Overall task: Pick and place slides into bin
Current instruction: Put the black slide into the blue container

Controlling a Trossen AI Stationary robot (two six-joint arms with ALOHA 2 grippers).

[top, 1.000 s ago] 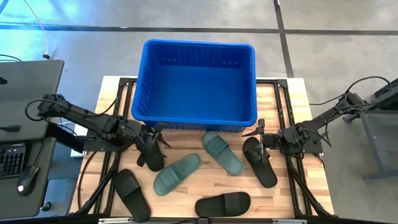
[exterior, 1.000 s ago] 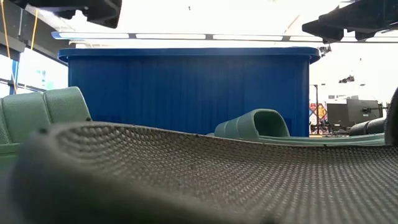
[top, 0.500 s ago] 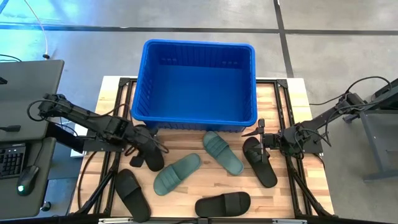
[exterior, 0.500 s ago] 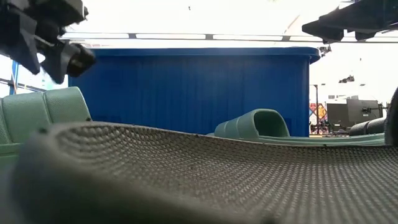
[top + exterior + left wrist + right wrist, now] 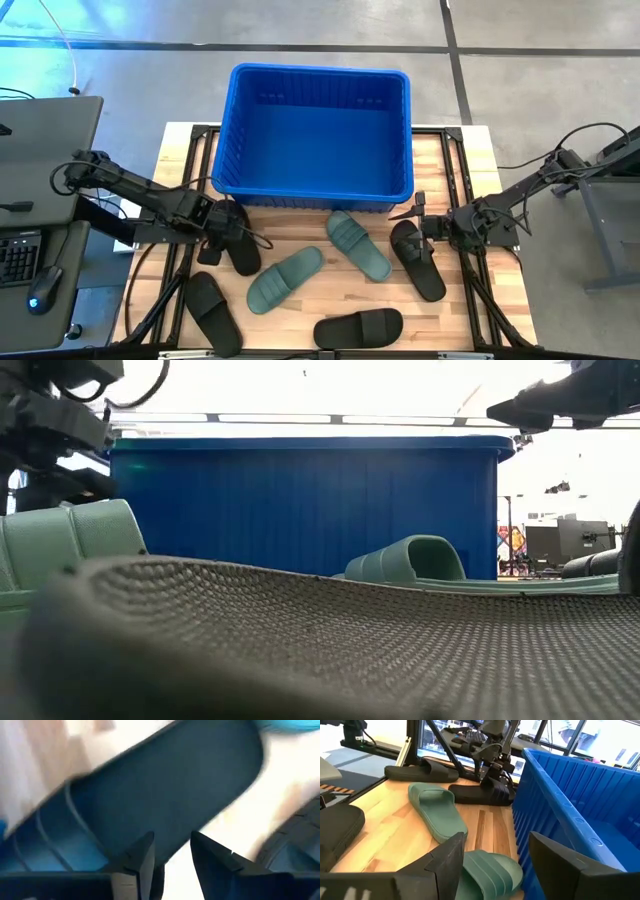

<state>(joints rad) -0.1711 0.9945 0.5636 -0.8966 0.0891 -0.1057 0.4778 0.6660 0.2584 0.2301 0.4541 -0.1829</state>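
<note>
The blue bin (image 5: 232, 130) stands at the table's far middle. In front of it, several slides lie flat on their soles. Two are green (image 5: 285, 280) (image 5: 358, 243); black ones lie at the near left (image 5: 212, 312), near middle (image 5: 358, 326) and right (image 5: 420, 262). Another black slide (image 5: 245, 255) lies at the left. My left gripper (image 5: 220, 238) points down over it, open by a narrow gap (image 5: 172, 852). My right gripper (image 5: 413, 208) hovers level and open by the bin's near right corner, above the right black slide. My left gripper comes at the black slide (image 5: 165, 795) from above, its two fingers (image 5: 142, 857) standing at the slide's long edge. Whether they touch it, I cannot tell.
The bin's near wall (image 5: 555, 805) rises just beyond both grippers. The low view is mostly filled by a black sole (image 5: 300, 640) close to the camera. Bare wood (image 5: 455, 160) shows to the right of the bin. A keyboard and mouse sit off the table at the left.
My left gripper has tipped from nearly level to pointing down. It has sunk toward the black slide at the left and drawn back toward the table's left edge. The slides and my right gripper have kept still.
</note>
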